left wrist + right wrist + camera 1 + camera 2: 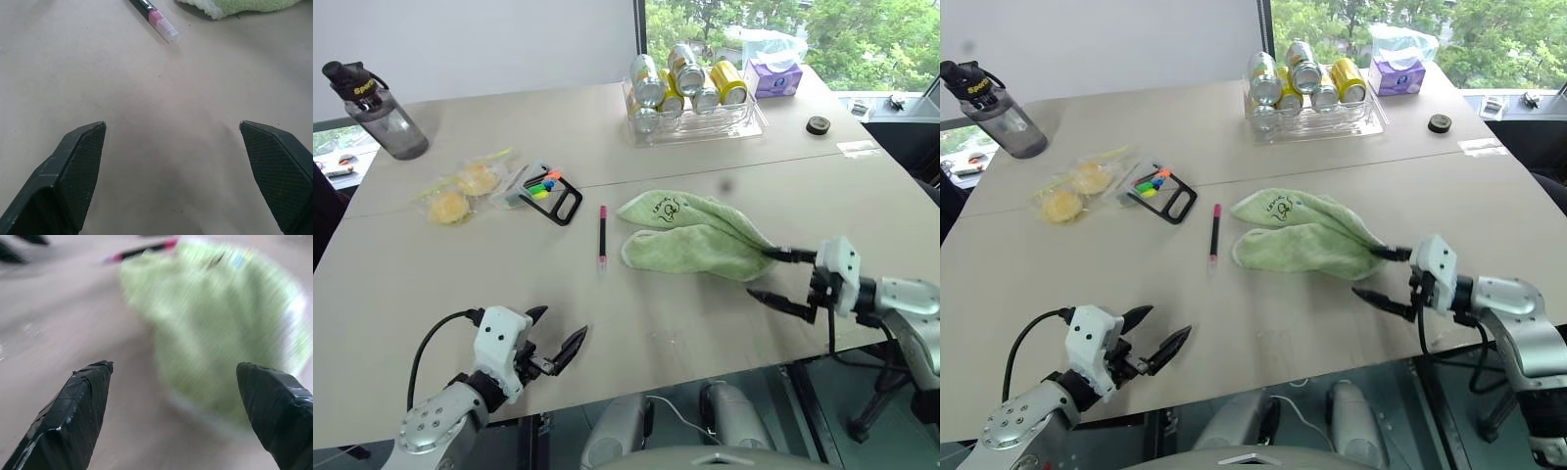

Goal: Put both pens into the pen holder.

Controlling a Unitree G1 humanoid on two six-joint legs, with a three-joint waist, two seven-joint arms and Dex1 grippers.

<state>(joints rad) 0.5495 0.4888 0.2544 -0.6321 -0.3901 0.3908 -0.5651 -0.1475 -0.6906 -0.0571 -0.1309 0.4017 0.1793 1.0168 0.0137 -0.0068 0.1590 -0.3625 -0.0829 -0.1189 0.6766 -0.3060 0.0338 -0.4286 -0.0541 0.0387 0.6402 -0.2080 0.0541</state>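
Observation:
One pen [603, 237], black-barrelled with pink ends, lies on the table's middle; its pink end [159, 19] shows beyond my left gripper. The pen holder [563, 204], a black frame with see-through sides, lies on its side left of the pen, with green, orange and yellow markers showing inside. My left gripper [558, 328] hovers open and empty near the table's front edge, well short of the pen. My right gripper [761, 272] is open and empty at the right end of a green towel [695, 235], whose folds [215, 318] show past its fingers.
A grey water bottle [377, 113] stands at the far left. A bag of yellow pastries [460, 191] lies beside the holder. A clear tray of cans [690, 93], a purple tissue box [773, 76] and a tape roll [819, 124] sit at the back right.

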